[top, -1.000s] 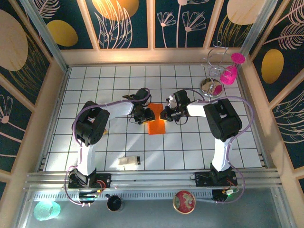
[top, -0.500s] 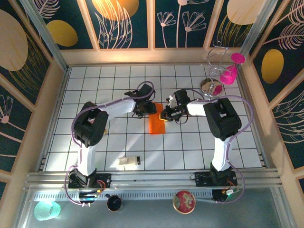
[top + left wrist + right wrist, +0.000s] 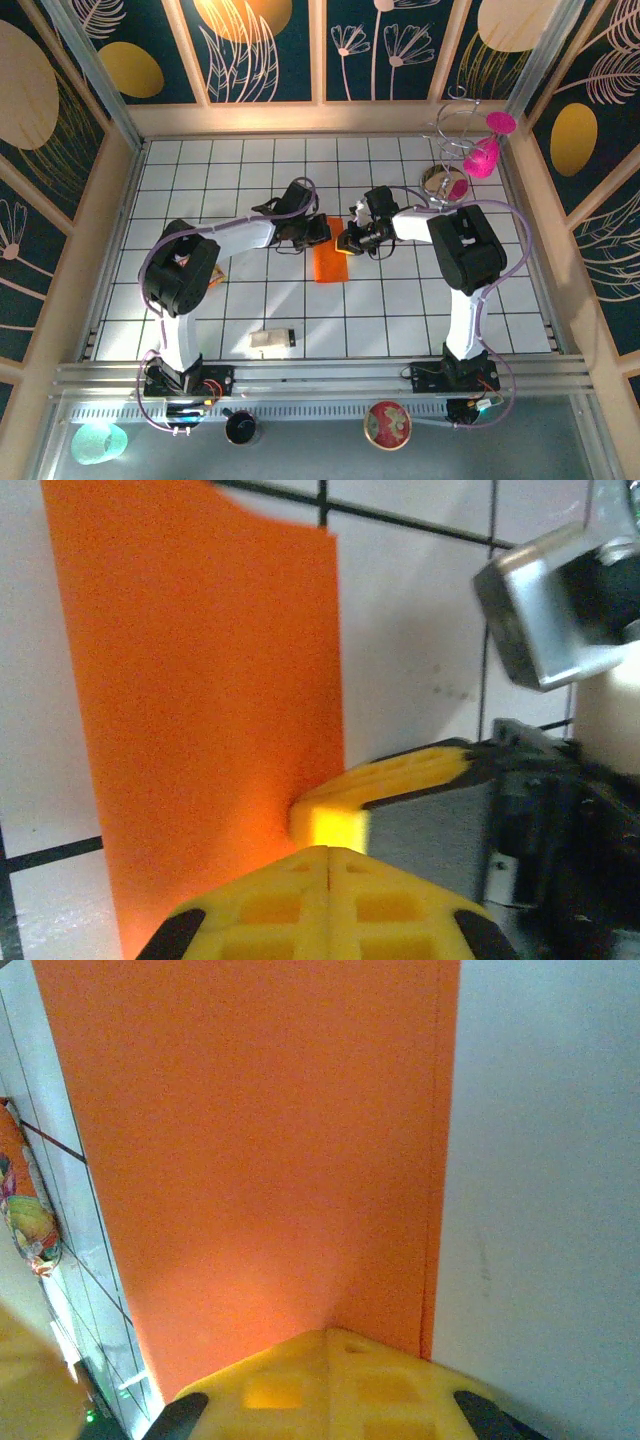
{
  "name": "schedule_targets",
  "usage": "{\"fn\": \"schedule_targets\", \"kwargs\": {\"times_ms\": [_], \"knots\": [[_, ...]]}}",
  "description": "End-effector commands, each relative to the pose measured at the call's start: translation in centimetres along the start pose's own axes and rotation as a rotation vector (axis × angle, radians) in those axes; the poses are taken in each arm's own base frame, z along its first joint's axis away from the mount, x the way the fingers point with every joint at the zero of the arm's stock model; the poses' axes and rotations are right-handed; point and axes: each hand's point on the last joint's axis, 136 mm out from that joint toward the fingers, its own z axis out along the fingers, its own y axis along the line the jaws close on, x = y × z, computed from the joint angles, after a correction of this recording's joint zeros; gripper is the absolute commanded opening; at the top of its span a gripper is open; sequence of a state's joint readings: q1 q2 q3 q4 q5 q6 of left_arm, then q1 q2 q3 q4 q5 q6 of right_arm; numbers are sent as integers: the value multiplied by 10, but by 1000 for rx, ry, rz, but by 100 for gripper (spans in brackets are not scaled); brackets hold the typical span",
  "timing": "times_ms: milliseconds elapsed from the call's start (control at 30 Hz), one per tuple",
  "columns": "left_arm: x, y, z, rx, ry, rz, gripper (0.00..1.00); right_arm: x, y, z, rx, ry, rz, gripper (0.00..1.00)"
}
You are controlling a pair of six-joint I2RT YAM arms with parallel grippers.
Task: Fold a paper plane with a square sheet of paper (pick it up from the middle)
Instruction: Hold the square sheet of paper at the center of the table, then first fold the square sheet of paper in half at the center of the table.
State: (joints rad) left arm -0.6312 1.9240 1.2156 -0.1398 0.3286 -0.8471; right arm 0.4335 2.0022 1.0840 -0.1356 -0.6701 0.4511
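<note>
Paper: square sheet of paper [image 3: 328,262], folded into a narrow orange strip, flat on the tiled desk [image 3: 410,300], mid-frame | Left hand [image 3: 330,855]: fingers closed together, gripping nothing, tip above the strip's edge | Right hand [image 3: 328,1338]: likewise closed, pressing the edge | Purpose: probably flattening the crease
</note>
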Motion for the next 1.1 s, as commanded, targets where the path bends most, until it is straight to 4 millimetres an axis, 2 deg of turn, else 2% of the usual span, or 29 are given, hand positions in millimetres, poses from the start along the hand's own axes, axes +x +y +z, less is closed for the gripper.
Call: {"fn": "schedule_targets", "kwargs": {"times_ms": [0, 133, 500, 833, 1067], "knots": [[8, 0, 8, 64, 53, -24, 1, 69, -109, 23, 406, 158, 169, 0], [18, 0, 16, 95, 106, -27, 0, 71, -110, 25, 414, 163, 172, 0], [26, 25, 32, -5, 160, -31, 0, 75, -113, 26, 439, 173, 175, 0], [34, 65, 38, -68, 179, -55, 0, 89, -133, 22, 525, 205, 183, 0], [36, 101, 19, -66, 182, -90, 0, 99, -145, 21, 563, 227, 192, 0]]}}
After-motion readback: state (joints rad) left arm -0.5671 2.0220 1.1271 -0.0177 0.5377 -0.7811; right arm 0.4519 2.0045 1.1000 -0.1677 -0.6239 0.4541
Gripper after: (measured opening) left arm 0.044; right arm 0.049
